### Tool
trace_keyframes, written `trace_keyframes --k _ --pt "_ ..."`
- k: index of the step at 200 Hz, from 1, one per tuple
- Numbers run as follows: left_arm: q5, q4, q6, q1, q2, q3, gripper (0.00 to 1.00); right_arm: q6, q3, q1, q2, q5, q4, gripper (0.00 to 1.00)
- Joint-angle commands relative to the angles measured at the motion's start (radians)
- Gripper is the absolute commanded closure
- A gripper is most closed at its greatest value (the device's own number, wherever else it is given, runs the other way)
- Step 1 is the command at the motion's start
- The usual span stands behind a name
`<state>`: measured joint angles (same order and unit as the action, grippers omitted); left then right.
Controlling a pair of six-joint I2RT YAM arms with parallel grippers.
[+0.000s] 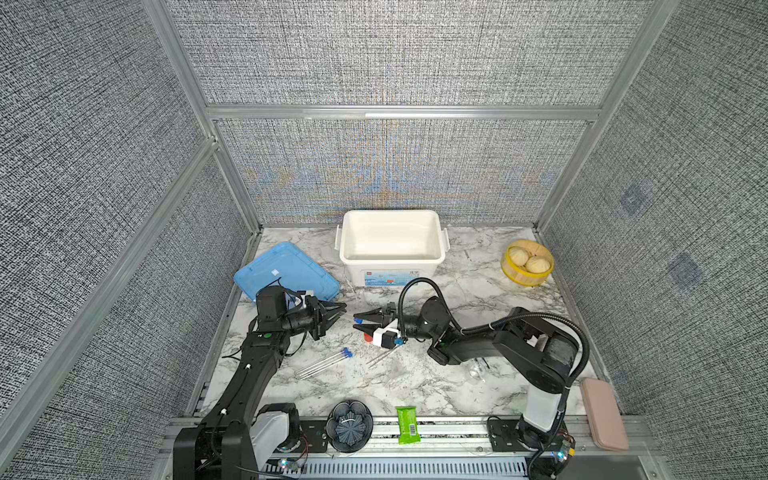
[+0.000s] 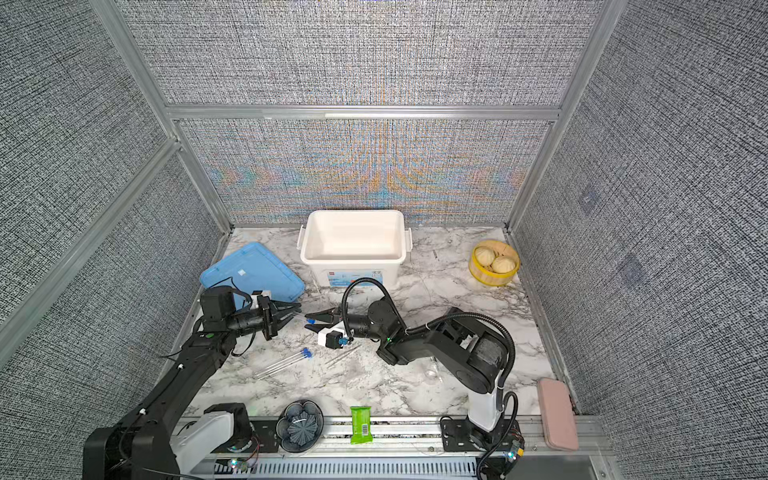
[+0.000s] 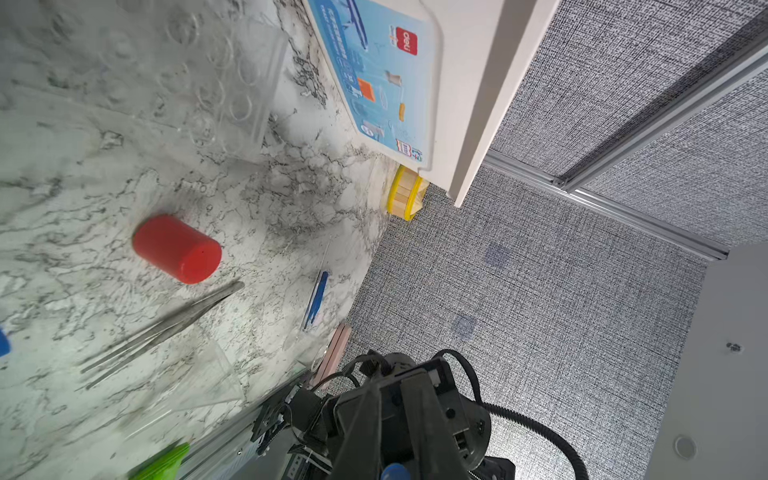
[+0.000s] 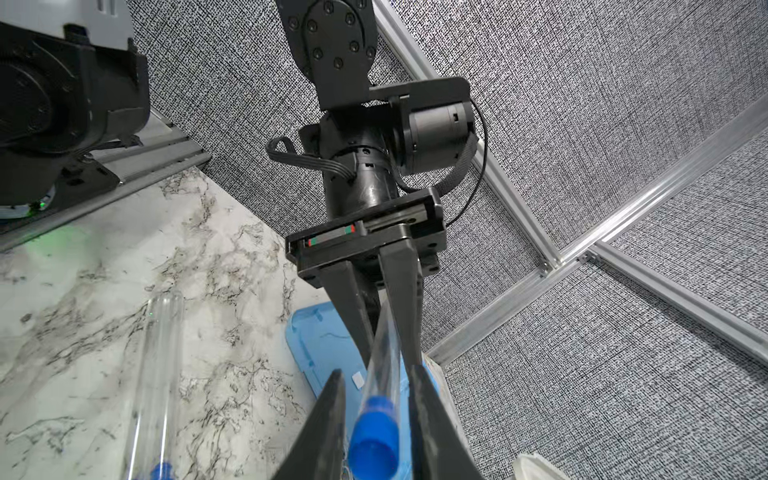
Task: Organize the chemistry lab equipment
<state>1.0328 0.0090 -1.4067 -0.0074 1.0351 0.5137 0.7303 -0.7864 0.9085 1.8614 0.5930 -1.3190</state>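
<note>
The only word we can read is "deli", in white letters on a red square (image 3: 406, 40). It sits at one corner of the blue label (image 3: 374, 83) on the front wall of the white bin (image 3: 469, 104), seen in the left wrist view. The rest of that label, lines of small print and a red-and-blue mark (image 3: 409, 150) at its far end, is too small for us to read. On the green packet (image 1: 407, 415) in a top view we see a barcode (image 1: 411, 429), but its digits are unreadable. The white sticker (image 1: 274, 272) on the blue lid (image 1: 299, 266) shows nothing legible.
</note>
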Motion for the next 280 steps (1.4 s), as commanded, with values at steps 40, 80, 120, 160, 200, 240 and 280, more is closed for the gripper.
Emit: trace_keyframes --k 40,80,120,160,200,240,280 --pt "0.025 0.024 0.015 -0.006 0.000 -0.006 0.84 0.001 -0.006 -0.002 0.008 0.017 -0.005 0.74" --pt "0.042 0.030 0.014 -0.009 0.008 0.006 0.84 0.013 -0.018 -0.002 0.024 0.008 -0.008 0.75" --pt "0.038 0.030 0.014 -0.012 0.009 0.008 0.84 0.006 -0.015 -0.002 0.019 0.019 -0.030 0.81" --pt "0.030 0.037 0.009 -0.017 0.020 0.009 0.81 0.000 -0.011 -0.001 0.019 0.011 -0.051 0.85" --pt "0.023 0.002 0.032 -0.016 0.034 0.027 0.45 -0.055 -0.015 -0.019 0.007 -0.006 -0.029 0.86" --pt "-0.031 -0.150 0.147 -0.016 0.049 0.066 0.40 -0.163 -0.020 -0.046 -0.087 0.009 0.179 0.86" --pt "-0.034 -0.211 0.224 -0.013 0.085 0.089 0.34 -0.209 -0.161 -0.057 -0.216 0.028 0.800 0.86"
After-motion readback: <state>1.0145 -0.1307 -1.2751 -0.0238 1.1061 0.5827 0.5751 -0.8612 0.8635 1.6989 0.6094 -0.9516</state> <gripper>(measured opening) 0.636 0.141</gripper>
